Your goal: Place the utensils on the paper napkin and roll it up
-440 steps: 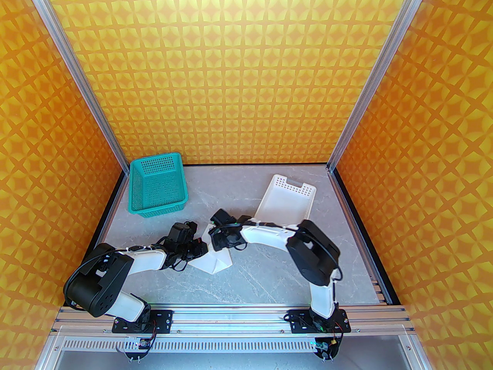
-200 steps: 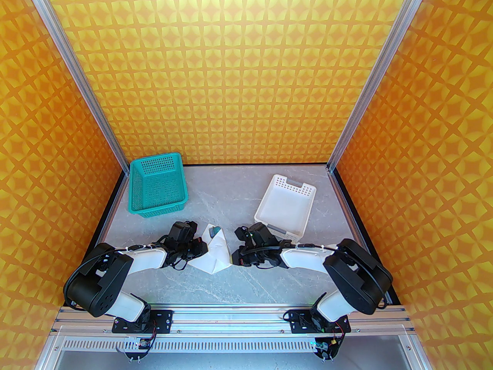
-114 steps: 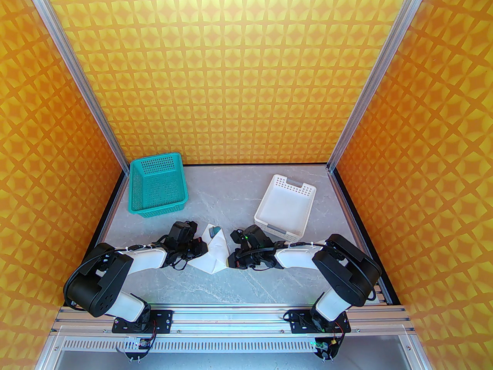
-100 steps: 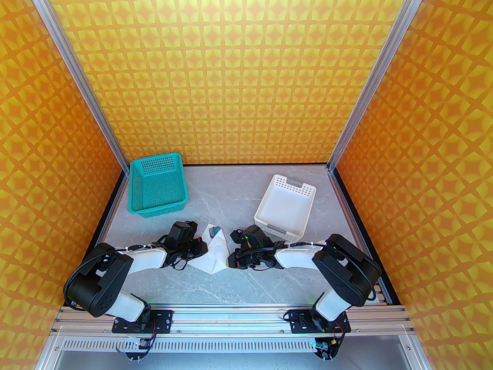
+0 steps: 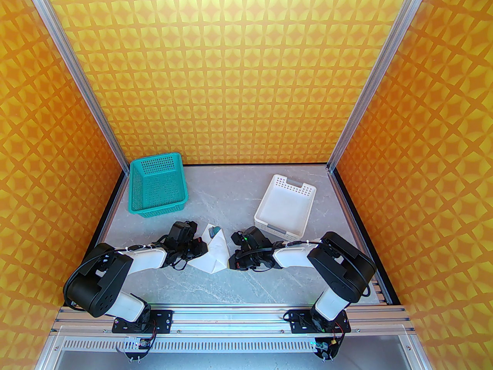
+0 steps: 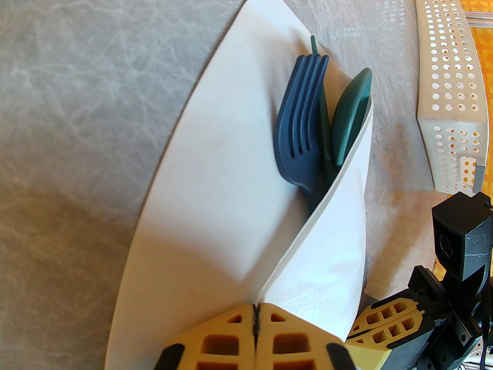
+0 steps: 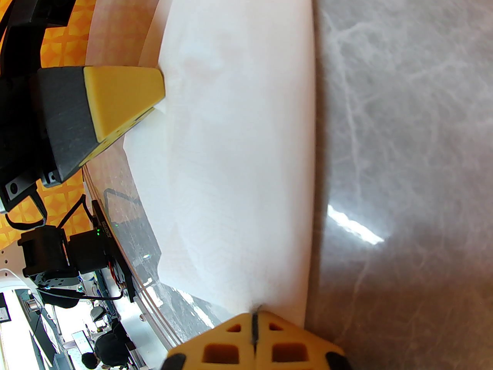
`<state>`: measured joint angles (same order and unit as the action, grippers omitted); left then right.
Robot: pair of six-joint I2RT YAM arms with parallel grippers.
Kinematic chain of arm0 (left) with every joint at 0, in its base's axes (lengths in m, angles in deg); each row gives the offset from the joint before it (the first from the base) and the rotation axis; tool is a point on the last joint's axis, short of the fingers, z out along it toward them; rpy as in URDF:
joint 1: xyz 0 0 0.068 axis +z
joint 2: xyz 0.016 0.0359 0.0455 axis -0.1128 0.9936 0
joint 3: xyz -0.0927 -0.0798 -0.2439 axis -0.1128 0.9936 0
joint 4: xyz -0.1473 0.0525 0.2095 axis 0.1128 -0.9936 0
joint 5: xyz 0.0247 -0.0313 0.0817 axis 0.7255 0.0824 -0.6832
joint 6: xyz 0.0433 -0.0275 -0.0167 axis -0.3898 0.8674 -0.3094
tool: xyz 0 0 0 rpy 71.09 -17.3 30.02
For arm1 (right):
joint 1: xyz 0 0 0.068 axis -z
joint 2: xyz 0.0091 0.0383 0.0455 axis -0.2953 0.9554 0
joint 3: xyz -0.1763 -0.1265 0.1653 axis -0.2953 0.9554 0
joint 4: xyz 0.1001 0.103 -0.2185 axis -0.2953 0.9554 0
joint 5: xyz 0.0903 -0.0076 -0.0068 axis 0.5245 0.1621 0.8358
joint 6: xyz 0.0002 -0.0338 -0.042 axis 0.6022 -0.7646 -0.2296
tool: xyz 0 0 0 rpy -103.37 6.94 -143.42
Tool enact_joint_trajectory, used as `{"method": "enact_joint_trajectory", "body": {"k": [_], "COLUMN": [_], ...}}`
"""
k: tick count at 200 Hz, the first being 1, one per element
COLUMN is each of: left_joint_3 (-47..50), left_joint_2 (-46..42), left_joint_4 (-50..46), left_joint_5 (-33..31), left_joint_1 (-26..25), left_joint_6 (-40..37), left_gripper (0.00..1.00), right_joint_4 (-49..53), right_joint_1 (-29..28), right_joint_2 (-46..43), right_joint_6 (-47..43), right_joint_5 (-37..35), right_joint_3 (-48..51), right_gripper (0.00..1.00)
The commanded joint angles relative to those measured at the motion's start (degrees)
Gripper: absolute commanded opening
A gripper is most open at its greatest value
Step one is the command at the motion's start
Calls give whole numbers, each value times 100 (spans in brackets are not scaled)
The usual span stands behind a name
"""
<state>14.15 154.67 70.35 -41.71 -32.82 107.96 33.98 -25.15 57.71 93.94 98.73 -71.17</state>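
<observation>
On the grey marbled table (image 5: 269,283), partway out from the arm bases, a white paper napkin (image 5: 215,254) (image 6: 215,175) (image 7: 238,148) is laid folded over itself into a loose cone. It is flanked by both end effectors. The left end effector (image 6: 256,310) (image 5: 202,249) is seen with its yellow fingers pressed together, the tips set against the napkin's fold. The right end effector (image 7: 254,316) (image 5: 231,262) is likewise pressed together, its tips touching the napkin's opposite edge. Whether paper is caught in either cannot be told. The dark blue and teal utensils (image 6: 308,129) (image 5: 214,230) are tucked inside the fold, with the fork (image 6: 300,121) and spoon (image 6: 352,114) heads protruding at the far end. Farther back, a teal basket (image 5: 158,168) is placed at the left and a white perforated tray (image 5: 287,183) at the right.
</observation>
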Motion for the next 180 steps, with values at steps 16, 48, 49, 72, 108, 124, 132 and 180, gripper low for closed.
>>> {"method": "enact_joint_trajectory", "body": {"k": [16,48,49,72,108,124,132,180], "left_joint_3": [-24,-186,-191,-325,-476,-521,-509,-199], "left_joint_2": [-39,-290,-295,-521,-813,-967,-1070,-1940], "left_joint_4": [-689,-939,-943,-1197,-1585,-1864,-2004,-2874], "left_joint_5": [-362,-362,-362,-363,-468,-593,-647,-654], "left_joint_1": [44,42,42,42,51,83,131,690], "left_joint_6": [-180,-265,-271,-345,-476,-573,-614,-755], "left_gripper": [0,8,8,15,25,28,30,42], "right_joint_4": [652,923,932,1067,1180,1229,1273,1334], "right_joint_1": [-21,-26,-24,-30,-30,-30,-30,-30], "right_joint_2": [268,384,386,468,540,531,529,512], "right_joint_6": [-163,-190,-190,-164,-188,-223,-242,-287], "right_joint_5": [-468,-637,-638,-716,-728,-744,-748,-757], "right_joint_3": [32,-29,-30,-84,-161,-180,-196,-241], "right_gripper": [0,0,0,0,0,0,0,0]}}
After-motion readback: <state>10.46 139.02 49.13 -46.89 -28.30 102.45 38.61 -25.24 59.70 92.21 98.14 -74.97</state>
